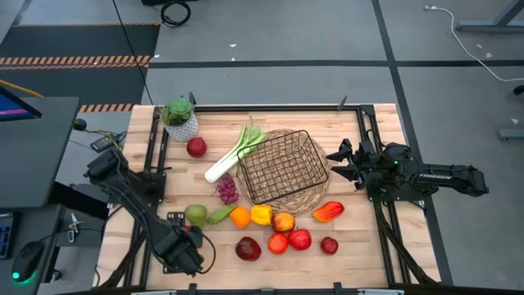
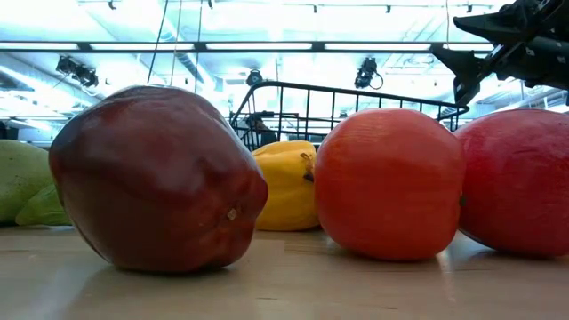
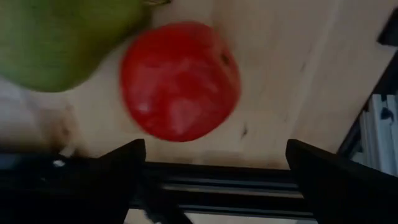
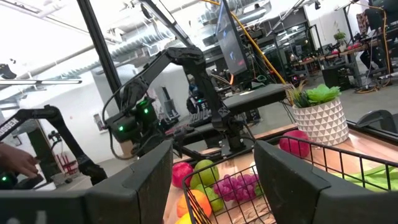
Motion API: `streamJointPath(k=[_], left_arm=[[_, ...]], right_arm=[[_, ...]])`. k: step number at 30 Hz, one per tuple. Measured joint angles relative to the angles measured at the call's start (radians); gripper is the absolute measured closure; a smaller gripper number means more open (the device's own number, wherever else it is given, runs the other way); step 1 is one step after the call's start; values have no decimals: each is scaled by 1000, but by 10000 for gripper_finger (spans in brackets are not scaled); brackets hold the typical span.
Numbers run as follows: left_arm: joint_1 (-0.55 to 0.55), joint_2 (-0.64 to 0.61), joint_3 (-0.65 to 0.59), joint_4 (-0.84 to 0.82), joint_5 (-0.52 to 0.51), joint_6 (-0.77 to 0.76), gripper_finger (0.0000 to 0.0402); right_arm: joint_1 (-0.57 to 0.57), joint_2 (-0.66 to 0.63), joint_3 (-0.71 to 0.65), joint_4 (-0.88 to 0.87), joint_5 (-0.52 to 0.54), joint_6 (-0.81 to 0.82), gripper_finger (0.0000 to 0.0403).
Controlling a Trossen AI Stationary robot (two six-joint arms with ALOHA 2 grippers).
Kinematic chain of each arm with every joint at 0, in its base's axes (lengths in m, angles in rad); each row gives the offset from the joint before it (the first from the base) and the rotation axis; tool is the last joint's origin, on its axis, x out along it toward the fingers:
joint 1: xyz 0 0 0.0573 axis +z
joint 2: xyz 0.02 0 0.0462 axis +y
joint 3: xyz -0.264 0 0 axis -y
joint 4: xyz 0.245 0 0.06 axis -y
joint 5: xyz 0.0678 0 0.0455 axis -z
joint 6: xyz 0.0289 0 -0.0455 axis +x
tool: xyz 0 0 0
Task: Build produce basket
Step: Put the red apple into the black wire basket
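The left gripper (image 1: 190, 246) hangs low at the table's (image 1: 360, 254) near left corner, fingers spread with nothing between them. Its wrist view shows a red apple (image 3: 180, 81) just ahead of the open fingers and the pear (image 3: 62, 37) beside that. To do this pick well, I judge it should centre the jaws on one fruit only, come down square, and clamp gently so the round skin does not squirt out toward the neighbours packed close by.

The basket (image 1: 282, 168) sits mid-table, between the two grippers, and looks empty; the leek (image 1: 232, 154) lies against its left edge, outside. Most of the rest of the produce lies in loose rows in front of it.

The right gripper (image 1: 337, 164) hovers just beside the basket's right rim, fingers apart, holding nothing.
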Motion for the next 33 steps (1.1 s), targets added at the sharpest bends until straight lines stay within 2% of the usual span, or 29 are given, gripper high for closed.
streamJointPath(k=[8, 15, 24, 28, 33], left_arm=[[-37, 69, -1, -55, -1, 37, 7], [-58, 72, -1, -53, -89, 64, 7], [-67, 70, -152, 29, -87, 162, 8], [-61, 69, -165, 52, -116, 224, 8], [-45, 69, -164, 91, -119, 229, 8]], right_arm=[[0, 0, 0, 0, 0, 0, 172], [0, 0, 0, 0, 0, 0, 172], [0, 0, 0, 0, 0, 0, 172], [0, 0, 0, 0, 0, 0, 172], [0, 0, 0, 0, 0, 0, 172]])
